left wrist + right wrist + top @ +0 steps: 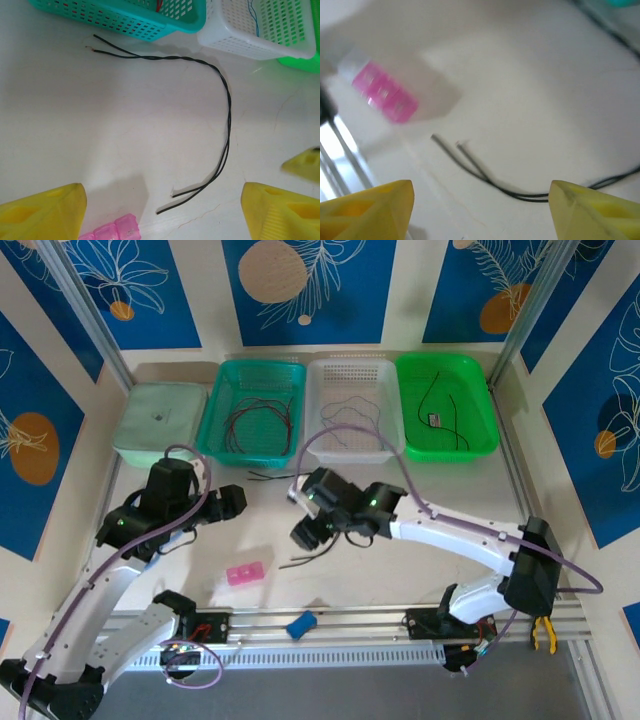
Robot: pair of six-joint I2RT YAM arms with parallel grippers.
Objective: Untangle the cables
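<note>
Two thin black cables (227, 115), twisted together, lie in a curve on the white table; their near ends (300, 562) splay apart. My right gripper (303, 537) hangs open well above those ends, and the pair (485, 177) runs on the table between its yellow fingers (595, 210) without touching them. My left gripper (162, 210) is open to the left, with the same cable ends on the table ahead of it. More cables lie in the baskets: red and dark ones (258, 425), a blue one (345, 405) and a black one (445, 405).
A teal basket (215, 420), a white basket (385, 445) and a green tray (480, 440) stand in a row at the back, with a pale green box (160, 420) to their left. A pink pill box (247, 574) lies near the cable ends. A blue object (301, 624) sits on the front rail.
</note>
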